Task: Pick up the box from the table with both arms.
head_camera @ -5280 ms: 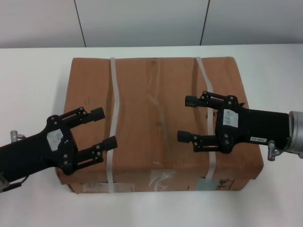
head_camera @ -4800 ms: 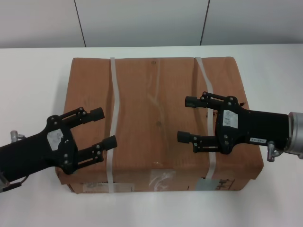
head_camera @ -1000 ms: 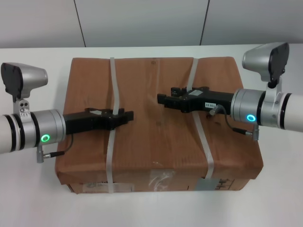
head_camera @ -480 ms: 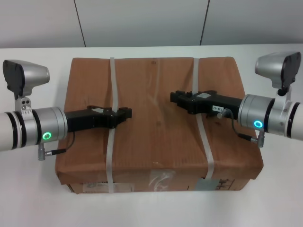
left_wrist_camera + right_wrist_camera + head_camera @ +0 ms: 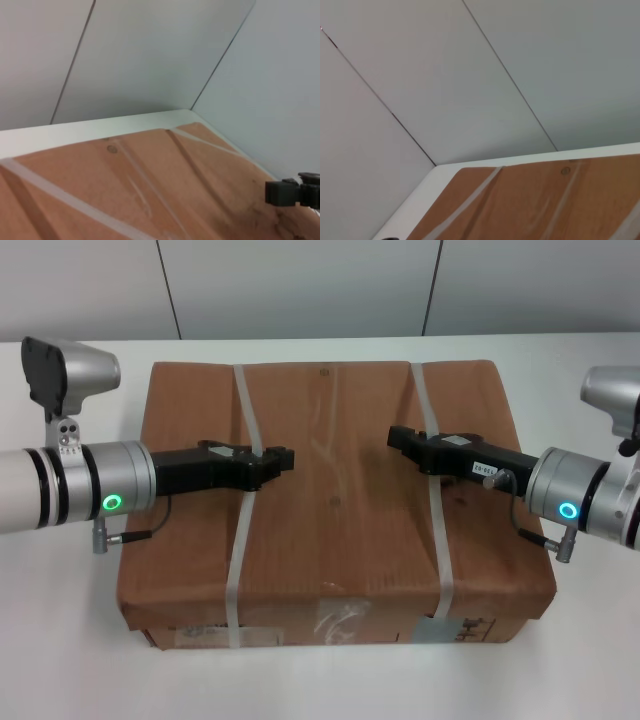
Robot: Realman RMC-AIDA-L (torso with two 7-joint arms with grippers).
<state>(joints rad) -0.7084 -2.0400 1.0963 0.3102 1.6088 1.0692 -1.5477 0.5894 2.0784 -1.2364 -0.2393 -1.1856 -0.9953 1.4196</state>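
Note:
The box (image 5: 335,520) is wide, flat and brown, and rests on the white table (image 5: 60,640). Two whitish straps (image 5: 240,560) cross it, and there is tape and labels on its front side (image 5: 340,622). My left gripper (image 5: 285,458) is turned edge-on and grips the left strap at the box top. My right gripper (image 5: 400,437) is also edge-on and is closing on the right strap (image 5: 440,560) at the top. The two grippers point towards each other with a gap between them. The box top also shows in the left wrist view (image 5: 150,190) and the right wrist view (image 5: 545,200).
A grey panelled wall (image 5: 300,285) stands behind the table's far edge. Bare table lies on both sides of the box and in front of it. The right gripper's black tip (image 5: 292,192) shows far off in the left wrist view.
Both wrists have rolled from flat to edge-on. In the last second the right gripper drew back to the right, and the left gripper shifted a little farther back over the box.

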